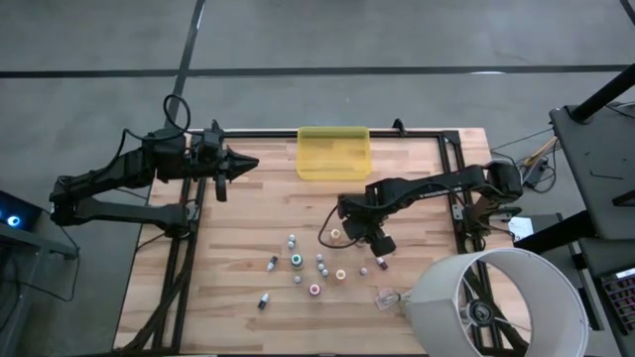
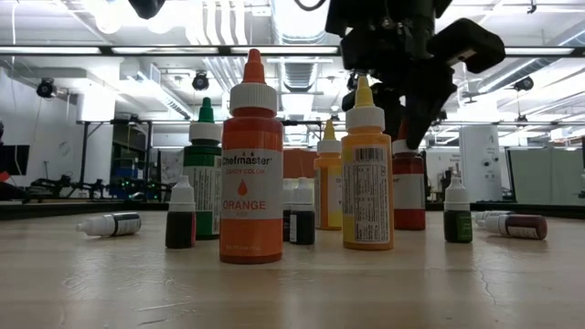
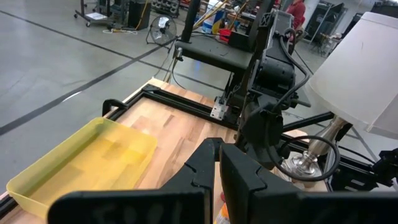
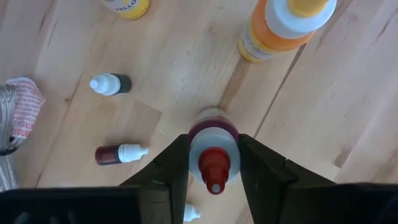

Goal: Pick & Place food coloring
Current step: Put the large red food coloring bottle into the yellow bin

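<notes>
**Right gripper clamped on red-capped bottle**

I see the right gripper [image 4: 213, 167] closed against both sides of an upright red-capped food coloring bottle [image 4: 214, 149]; its base is hidden. Just beyond stands an orange bottle [image 4: 280, 28], cut off. Two small bottles [image 4: 118, 153] lie beside it. The left gripper [image 1: 241, 165], shut, hovers well apart near the yellow tray [image 1: 333, 153].

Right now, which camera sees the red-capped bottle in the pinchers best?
The right wrist view: the red-capped bottle stands between the right gripper's fingers. The low view half hides it behind a yellow bottle. In the high view it's under the gripper; the left wrist view doesn't show it.
</notes>
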Robot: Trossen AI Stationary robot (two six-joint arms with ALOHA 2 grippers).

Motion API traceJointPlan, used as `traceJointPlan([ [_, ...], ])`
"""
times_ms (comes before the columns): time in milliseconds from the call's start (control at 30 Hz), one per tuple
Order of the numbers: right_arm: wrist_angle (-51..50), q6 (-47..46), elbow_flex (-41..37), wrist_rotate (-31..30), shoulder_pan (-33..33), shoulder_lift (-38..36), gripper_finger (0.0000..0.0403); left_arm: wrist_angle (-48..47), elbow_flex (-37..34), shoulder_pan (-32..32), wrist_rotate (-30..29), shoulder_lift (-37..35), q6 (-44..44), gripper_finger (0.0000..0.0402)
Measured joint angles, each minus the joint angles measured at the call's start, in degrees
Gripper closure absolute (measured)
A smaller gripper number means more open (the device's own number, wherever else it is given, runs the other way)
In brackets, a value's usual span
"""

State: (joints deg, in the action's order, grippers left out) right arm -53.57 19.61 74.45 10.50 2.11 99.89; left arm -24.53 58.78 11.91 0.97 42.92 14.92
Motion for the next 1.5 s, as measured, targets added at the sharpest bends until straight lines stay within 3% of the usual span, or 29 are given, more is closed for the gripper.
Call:
traceJointPlan([
  [300,-1.34,-0.69,3.68,-0.14,0.01,0.23,0.0293,0.00,0.00,0.00,0.00,0.00,-0.15,0.0401],
  [700,-7.82,-13.14,14.29,-0.04,-2.02,0.10,0.0293,0.00,0.00,-0.01,0.00,0.00,-0.22,0.0401],
  [1033,-13.89,-19.73,26.71,-0.04,-8.76,-0.02,0.0293,0.00,0.00,0.00,0.00,0.00,-0.77,0.0401],
  [1333,-16.27,-19.44,36.30,-0.34,-15.75,-0.09,0.0293,0.02,0.00,0.00,0.00,0.00,-2.95,0.0401],
  [1500,-18.48,-18.43,40.29,-3.57,-19.31,-0.12,0.0293,0.02,0.00,0.00,0.00,0.00,-3.49,0.0401],
])
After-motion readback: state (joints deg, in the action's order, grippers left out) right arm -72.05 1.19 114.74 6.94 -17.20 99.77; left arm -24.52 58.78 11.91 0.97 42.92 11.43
